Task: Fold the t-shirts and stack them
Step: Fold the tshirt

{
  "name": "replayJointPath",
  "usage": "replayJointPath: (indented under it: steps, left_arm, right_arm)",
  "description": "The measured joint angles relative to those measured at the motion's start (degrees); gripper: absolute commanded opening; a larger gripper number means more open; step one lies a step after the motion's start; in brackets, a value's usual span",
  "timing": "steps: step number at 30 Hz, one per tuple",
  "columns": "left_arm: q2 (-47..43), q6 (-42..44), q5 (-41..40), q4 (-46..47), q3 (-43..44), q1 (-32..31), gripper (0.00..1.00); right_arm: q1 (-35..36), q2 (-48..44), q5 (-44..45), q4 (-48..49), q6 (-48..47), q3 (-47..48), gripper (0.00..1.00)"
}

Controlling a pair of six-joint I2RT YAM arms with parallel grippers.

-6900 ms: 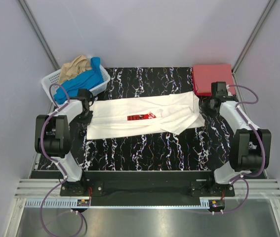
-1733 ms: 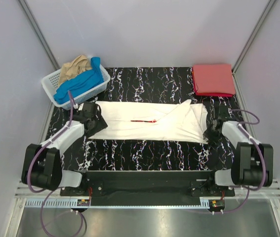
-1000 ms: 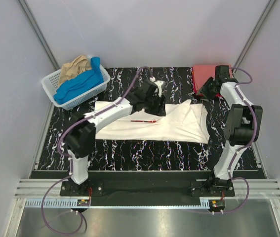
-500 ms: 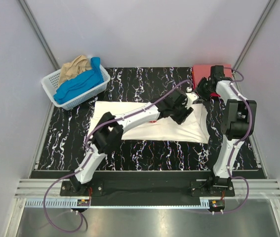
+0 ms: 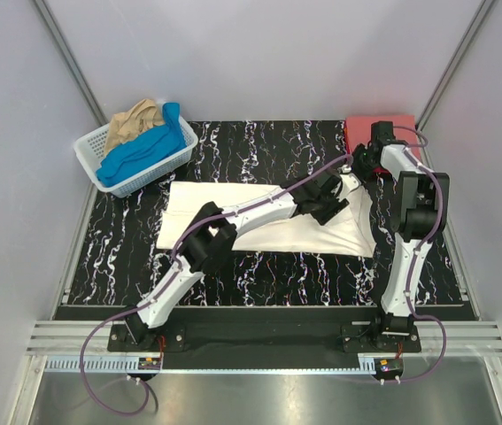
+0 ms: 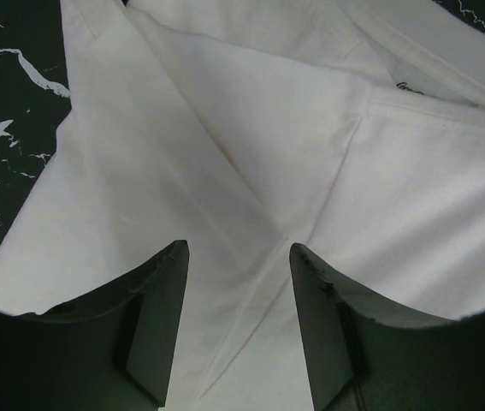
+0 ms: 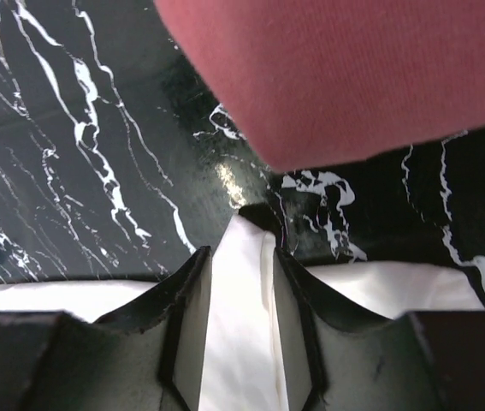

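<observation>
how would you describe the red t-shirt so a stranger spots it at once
Find the black marbled table and look to its far right corner. The red t-shirt lies there, folded flat. It alone is red: the white t-shirt is spread mid-table, the blue t-shirt and tan t-shirt lie in the basket.

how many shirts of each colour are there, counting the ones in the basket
white shirt: 1, spread on the table
red shirt: 1, folded at the far right corner
blue shirt: 1, in the basket
tan shirt: 1, in the basket
total: 4
</observation>
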Motion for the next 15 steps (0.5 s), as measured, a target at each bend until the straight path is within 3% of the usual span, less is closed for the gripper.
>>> replayJointPath:
  steps: [7,15]
  left_arm:
    - [2.03,1.53,-0.11,0.00,1.25,-0.42,0.56]
    - [4.37,2.01,-0.20,0.00,3.52,-0.81,0.47]
  right_arm:
    - [0.35,2.82,-0.35,0.09,0.11,0.55,0.19]
    - [0.46,2.86,-0.31,0.13,0.09,0.55,0.16]
